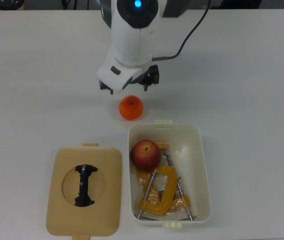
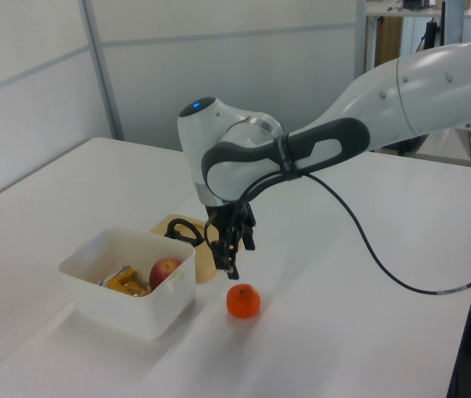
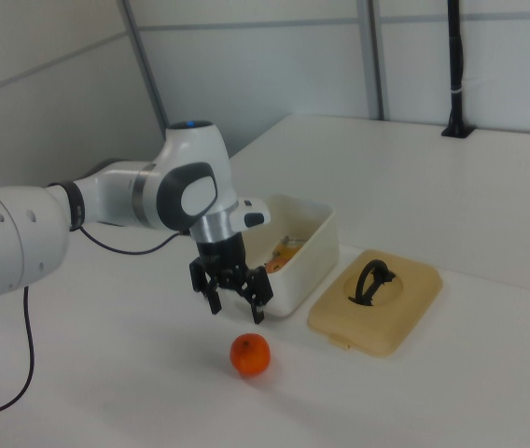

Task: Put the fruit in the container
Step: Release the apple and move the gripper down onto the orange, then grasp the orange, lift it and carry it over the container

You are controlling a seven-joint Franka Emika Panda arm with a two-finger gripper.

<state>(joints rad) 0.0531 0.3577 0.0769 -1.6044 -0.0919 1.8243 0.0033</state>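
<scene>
Orange (image 1: 131,108) sits on the table (image 1: 242,75) just outside the tub (image 1: 205,165); 1 apple (image 1: 145,154) lies inside. Fingers (image 3: 231,295) hang spread and empty above it. Round, firm, likely smooth-skinned: grip across its middle.

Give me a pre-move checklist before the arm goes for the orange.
1. Pincer open and empty: ok.
2. Orange on the table, free to be picked up: ok.
3. Pincer centred over the orange: not ok; it hangs just short of it in the top view.
4. Apple already inside the white tub: ok.
5. Free room in the tub beside the apple and yellow clamps: ok.
6. Tan lid off the tub: ok.
</scene>
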